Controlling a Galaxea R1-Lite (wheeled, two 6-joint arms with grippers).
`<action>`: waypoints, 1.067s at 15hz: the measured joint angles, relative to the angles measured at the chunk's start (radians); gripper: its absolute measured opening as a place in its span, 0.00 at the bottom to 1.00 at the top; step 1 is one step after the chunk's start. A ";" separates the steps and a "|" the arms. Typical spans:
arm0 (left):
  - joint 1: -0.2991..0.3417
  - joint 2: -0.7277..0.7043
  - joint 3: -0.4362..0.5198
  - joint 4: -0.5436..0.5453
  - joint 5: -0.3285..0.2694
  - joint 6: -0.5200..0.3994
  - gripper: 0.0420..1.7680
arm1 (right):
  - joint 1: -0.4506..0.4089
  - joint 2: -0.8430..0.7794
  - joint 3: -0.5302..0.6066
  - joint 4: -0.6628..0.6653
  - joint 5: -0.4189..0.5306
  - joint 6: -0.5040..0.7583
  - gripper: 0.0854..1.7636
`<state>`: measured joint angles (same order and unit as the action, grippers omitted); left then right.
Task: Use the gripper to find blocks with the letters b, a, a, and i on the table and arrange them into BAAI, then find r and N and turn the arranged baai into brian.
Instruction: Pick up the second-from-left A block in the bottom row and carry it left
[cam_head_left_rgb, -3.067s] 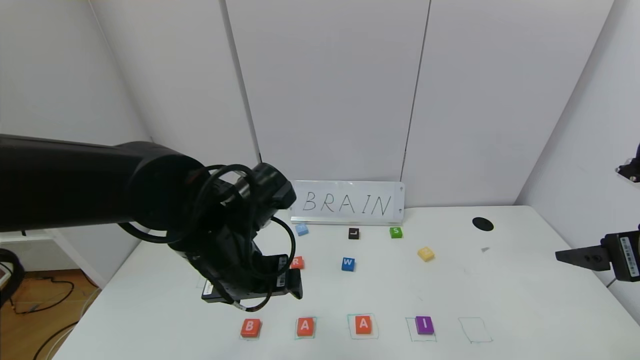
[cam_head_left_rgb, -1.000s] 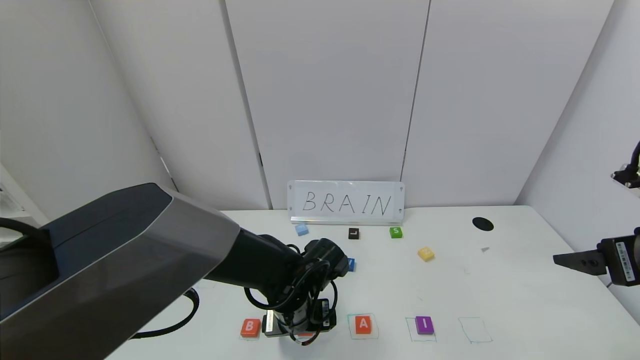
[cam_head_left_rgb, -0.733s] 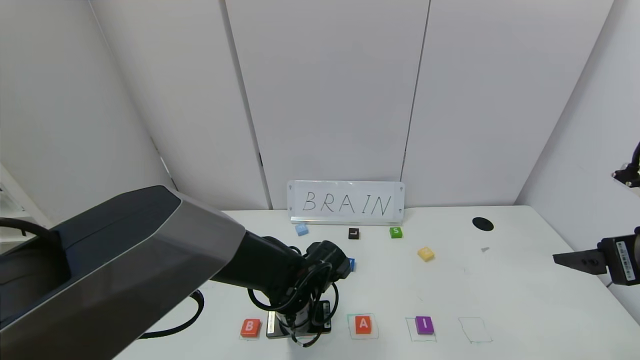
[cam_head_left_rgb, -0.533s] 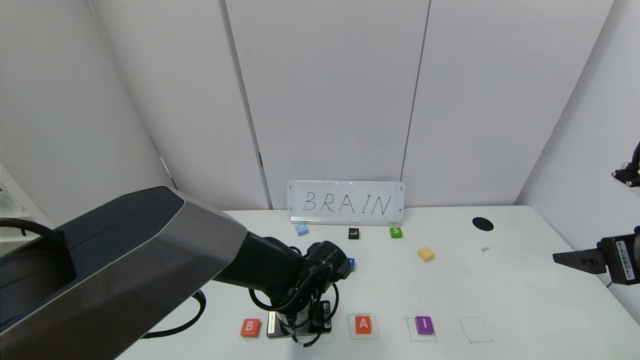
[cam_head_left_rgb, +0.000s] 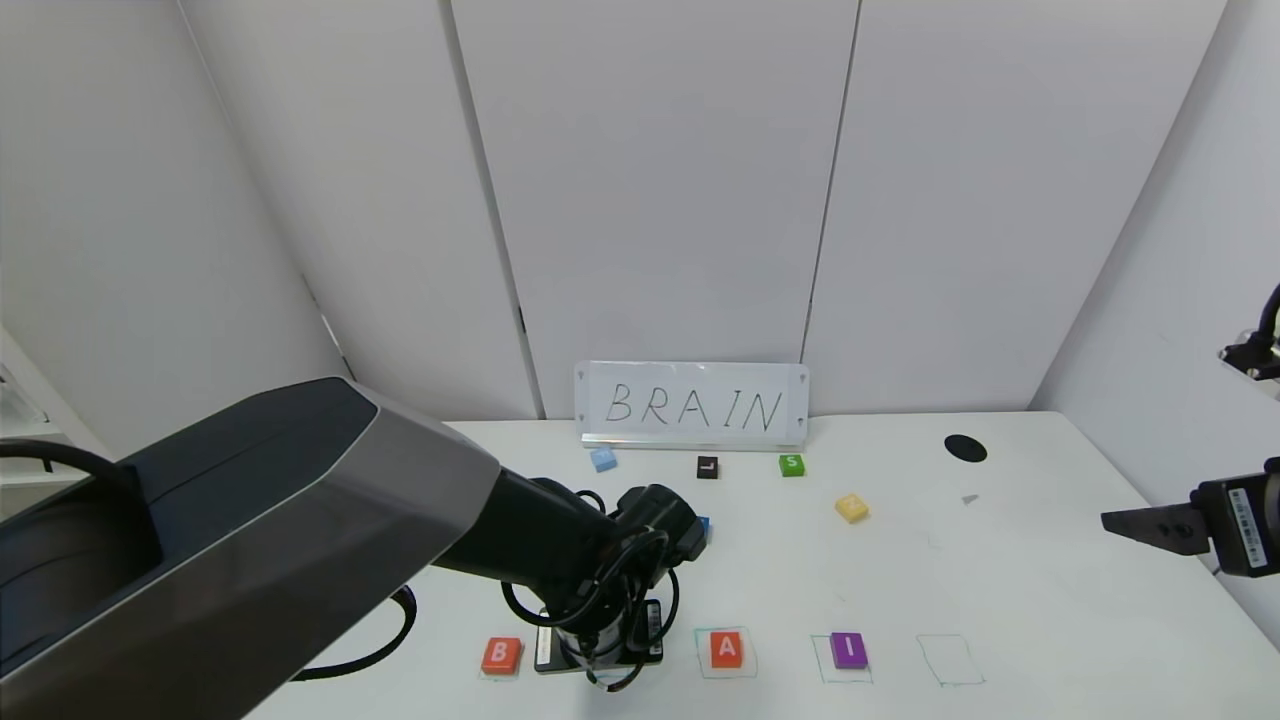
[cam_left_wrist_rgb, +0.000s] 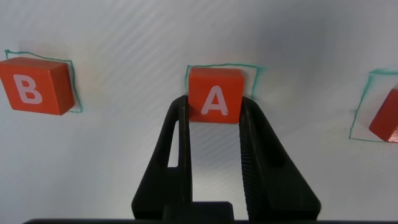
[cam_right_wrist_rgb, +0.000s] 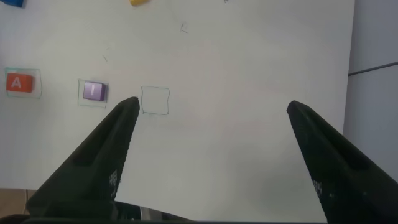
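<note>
The first orange A block (cam_left_wrist_rgb: 214, 95) sits in the second green square of the row at the near edge of the desk (cam_head_left_rgb: 1000, 600), and the left gripper (cam_left_wrist_rgb: 214, 118) is clamped on it, one finger against each side, the block resting on the surface. To its left lies the orange B block (cam_left_wrist_rgb: 34, 85) in its own square; to its right the second A block (cam_head_left_rgb: 726, 648), then the purple I block (cam_head_left_rgb: 849, 649), then an empty green square (cam_head_left_rgb: 950, 660). Farther back, near the BRAIN sign (cam_head_left_rgb: 692, 405), lie the yellow N block (cam_head_left_rgb: 851, 507), a light blue block (cam_head_left_rgb: 603, 459), a black L block (cam_head_left_rgb: 707, 466), a green S block (cam_head_left_rgb: 792, 464) and a blue block (cam_head_left_rgb: 704, 527) half hidden by the left arm; the R block is not visible, probably behind that arm. The right gripper (cam_right_wrist_rgb: 211, 118) hangs over the right edge of the desk with its fingers wide apart, idle.

The risks look modest but real. The fingers hold the A by its lower half, so a quick lift could let it pivot or slip out. The B is near enough that a sideways drift could nudge it out of its square. The bulky arm also hides the R from the head camera, so the next reach may be poorly guided.
</note>
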<state>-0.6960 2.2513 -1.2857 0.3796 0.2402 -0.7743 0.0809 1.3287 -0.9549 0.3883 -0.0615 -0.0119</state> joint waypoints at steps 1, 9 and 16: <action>0.000 0.000 0.002 0.000 -0.001 0.000 0.27 | 0.000 0.000 0.000 0.000 0.000 0.000 0.97; 0.012 -0.083 -0.011 0.075 -0.016 0.073 0.27 | 0.006 -0.004 0.000 0.001 -0.041 -0.010 0.97; 0.118 -0.225 -0.019 0.176 -0.077 0.281 0.27 | 0.006 -0.020 0.001 0.001 -0.039 -0.011 0.97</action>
<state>-0.5783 2.0264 -1.3047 0.5555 0.1634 -0.4930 0.0870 1.3089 -0.9543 0.3894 -0.1006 -0.0228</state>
